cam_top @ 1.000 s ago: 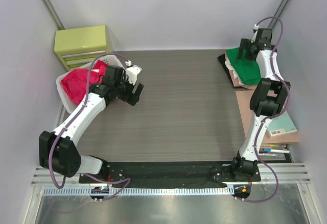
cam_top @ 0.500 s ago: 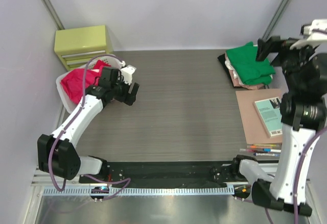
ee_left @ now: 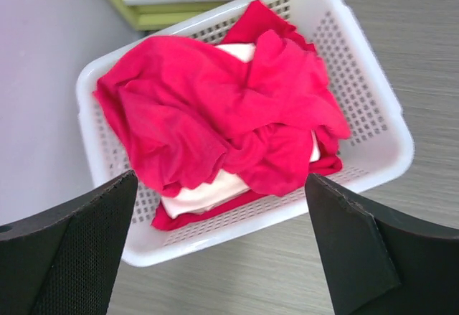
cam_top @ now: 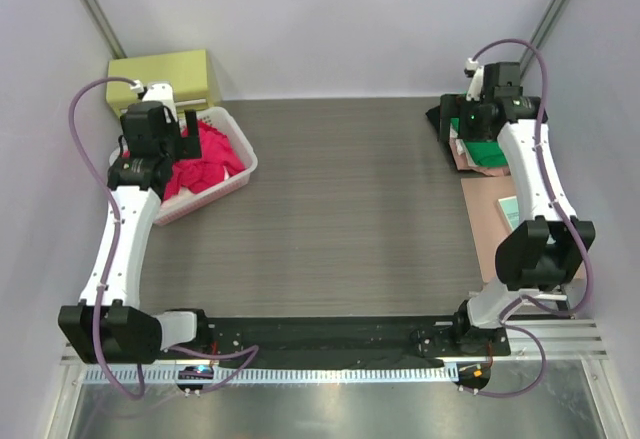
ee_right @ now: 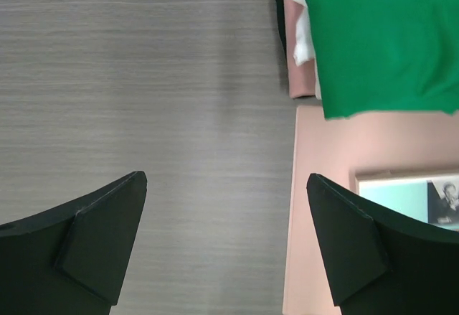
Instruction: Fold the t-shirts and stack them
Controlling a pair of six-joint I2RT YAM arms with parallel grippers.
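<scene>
Several crumpled red t-shirts and a white one fill the white slatted basket at the back left. My left gripper hangs open and empty above the basket's near rim; in the top view it is over the red shirts. At the back right lies a stack with the green t-shirt on top, over white, pale pink and black layers. My right gripper is open and empty over bare table just left of the stack.
A yellow-green drawer cabinet stands behind the basket. A pinkish-brown board lies in front of the stack, with a teal-covered book on it. Pens lie near the right front edge.
My left arm has swung back from the table to above the basket. My right arm has risen and moved to the left edge of the folded stack.
</scene>
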